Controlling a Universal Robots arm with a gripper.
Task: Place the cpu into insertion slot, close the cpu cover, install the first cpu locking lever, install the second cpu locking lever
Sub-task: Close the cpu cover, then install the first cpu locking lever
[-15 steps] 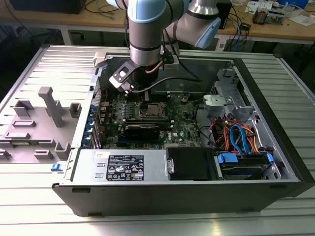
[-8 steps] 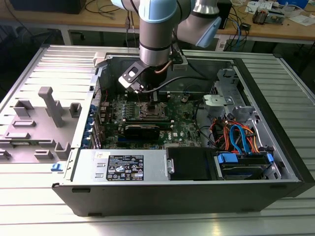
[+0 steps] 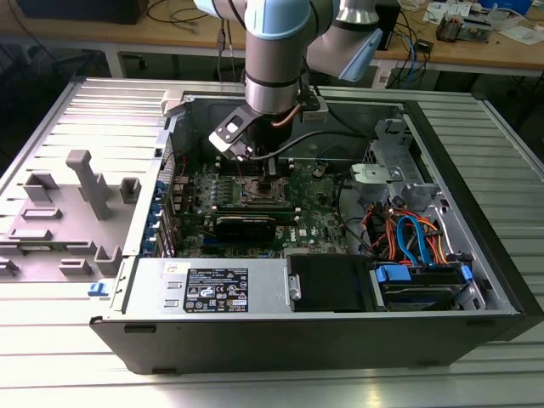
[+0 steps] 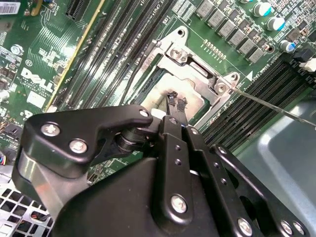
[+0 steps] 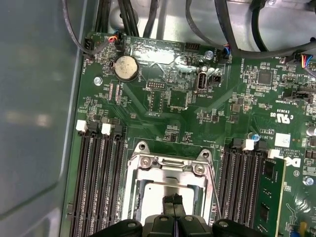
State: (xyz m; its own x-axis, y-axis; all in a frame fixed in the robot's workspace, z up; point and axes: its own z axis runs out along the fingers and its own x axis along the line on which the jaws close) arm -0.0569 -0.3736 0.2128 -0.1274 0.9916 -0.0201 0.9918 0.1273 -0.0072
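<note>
A cluttered workbench [image 3: 501, 47] runs along the top of the exterior view. In front of it a slatted metal table [image 3: 51, 374] bears an open computer case [image 3: 340, 340] lying on its side, with grey plastic fixtures [image 3: 85, 183] at the exterior view's left. The arm [image 3: 276, 51] comes down from the top centre, and its gripper [image 3: 270, 172] stands just above the middle of that view, over the green motherboard [image 5: 168, 98]. In both wrist views the fingertips [image 4: 172, 98] are drawn narrow, almost together, with nothing seen between them. They are poised on or just over the cpu [image 4: 163, 89]; whether they touch it I cannot tell. The cpu lies inside the insertion slot [image 5: 143, 160], between the banks of long memory slots [image 5: 98, 182]. The cpu cover [image 5: 170, 174] seems to lie down around it, its window showing the dull metal top, though how flat it sits I cannot say. A thin locking lever [image 4: 276, 109] stands out free beside the socket, unlatched. The danger, as I judge it, lies in pressure: a hard push from such narrow tips on a chip not quite seated could bend the socket's contacts or tilt the chip. A sideways slip could scrape the metal top or catch the cover's edge, and the loose lever sits close enough to snag the broad gripper body.
</note>
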